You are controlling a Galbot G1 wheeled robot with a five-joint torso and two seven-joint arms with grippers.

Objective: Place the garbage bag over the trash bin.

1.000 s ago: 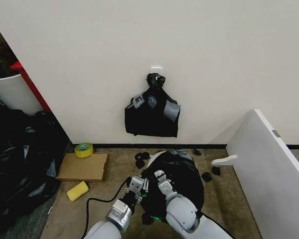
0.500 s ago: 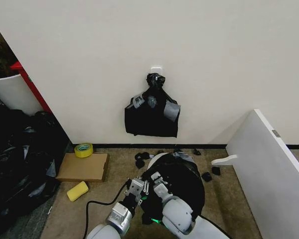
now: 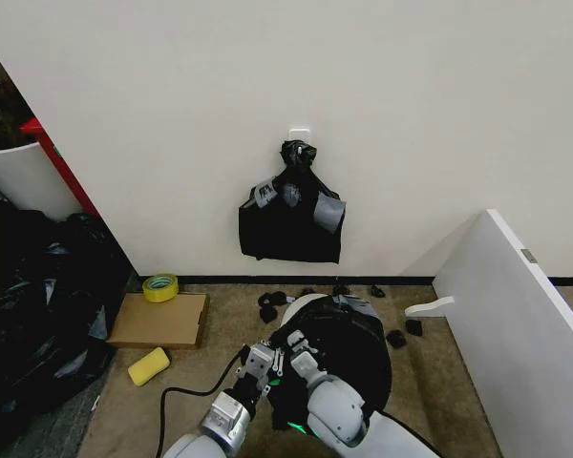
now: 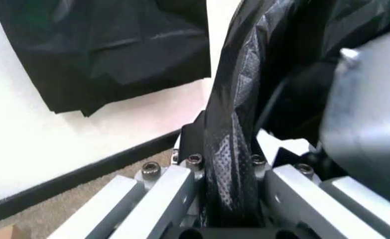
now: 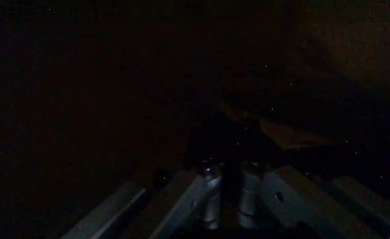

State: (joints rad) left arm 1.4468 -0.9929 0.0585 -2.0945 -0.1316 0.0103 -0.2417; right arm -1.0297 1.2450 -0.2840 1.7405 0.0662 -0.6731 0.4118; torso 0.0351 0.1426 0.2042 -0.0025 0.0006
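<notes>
The glossy black garbage bag (image 3: 349,343) lies draped over the trash bin, whose cream rim (image 3: 304,305) peeks out at the far left side. Both grippers sit at the bag's near left edge on the floor. In the head view my left gripper (image 3: 265,361) is beside the bag; the left wrist view shows that gripper (image 4: 229,209) shut on a stretched fold of the garbage bag (image 4: 238,114). My right gripper (image 3: 299,345) is shut on the bag's near left edge. In the dark right wrist view that gripper (image 5: 224,186) has its fingers closed together on black film.
A knotted bundle of black bags (image 3: 291,219) hangs on the wall behind. Small black scraps (image 3: 270,303) lie near the bin. A cardboard sheet (image 3: 160,320), yellow tape roll (image 3: 159,286) and sponge (image 3: 149,365) lie left. A white panel (image 3: 516,315) stands right; piled black bags (image 3: 38,305) stand left.
Both grippers have drawn slightly back toward me along the bag's near left edge, still holding it. The bag and bin have barely shifted.
</notes>
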